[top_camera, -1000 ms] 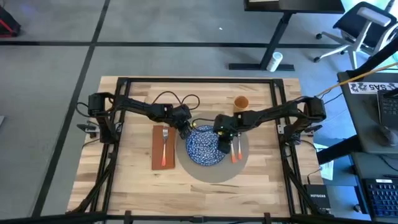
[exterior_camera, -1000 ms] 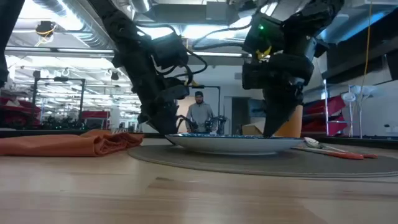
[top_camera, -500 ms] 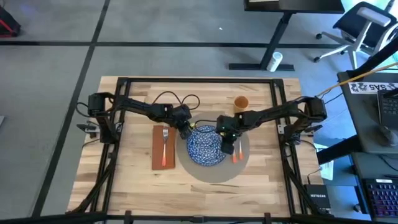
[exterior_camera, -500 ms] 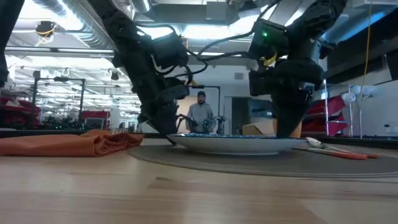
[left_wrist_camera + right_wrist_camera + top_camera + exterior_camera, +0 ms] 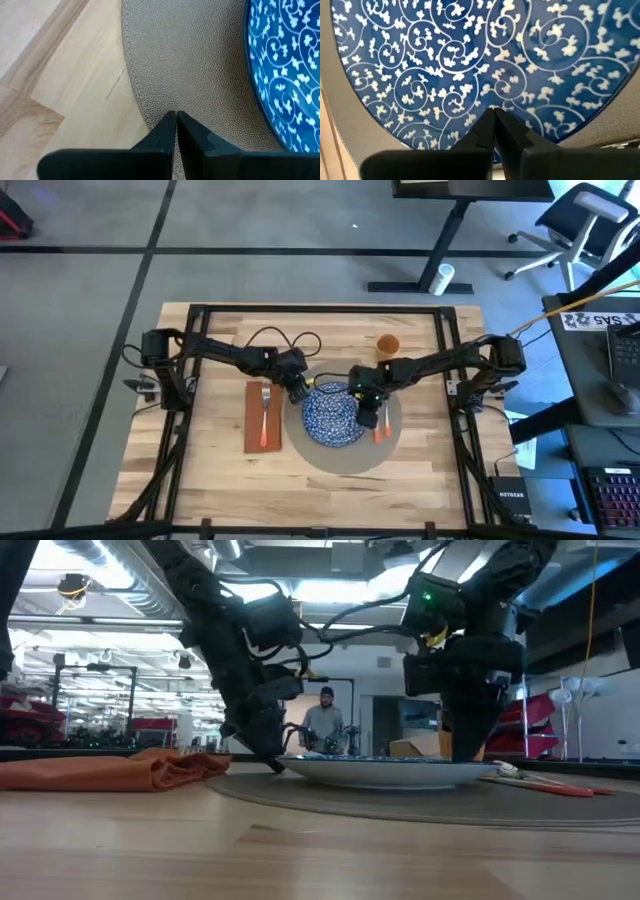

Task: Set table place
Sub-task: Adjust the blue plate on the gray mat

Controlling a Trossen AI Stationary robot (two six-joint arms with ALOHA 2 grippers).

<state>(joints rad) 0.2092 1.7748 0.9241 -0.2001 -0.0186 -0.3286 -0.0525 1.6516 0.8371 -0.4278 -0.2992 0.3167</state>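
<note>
Right now your left gripper (image 5: 175,117) sits low at the edge of the place (image 5: 388,450), on the side facing the napkin (image 5: 262,416), with its fingers pressed together; the left wrist view shows the tips meeting on the mat's grey-beige rim, but you cannot tell whether any of the mat is pinched between them. Your right gripper (image 5: 493,112) is at the opposite side of the plate (image 5: 331,414), its fingers also drawn together with no gap, the tips just over the plate's blue patterned rim.

The place lies flat on the table (image 5: 215,470), and the plate rests on it, roughly centred. Beside the plate, on the mat under your right arm, lies cutlery with orange handles (image 5: 380,430). The napkin lies on the table just beside the mat, with a fork (image 5: 265,402) on top of it. An orange cup (image 5: 388,345) stands on the table beyond the mat. A person (image 5: 323,724) shows in the room behind the plate in the low view.
</note>
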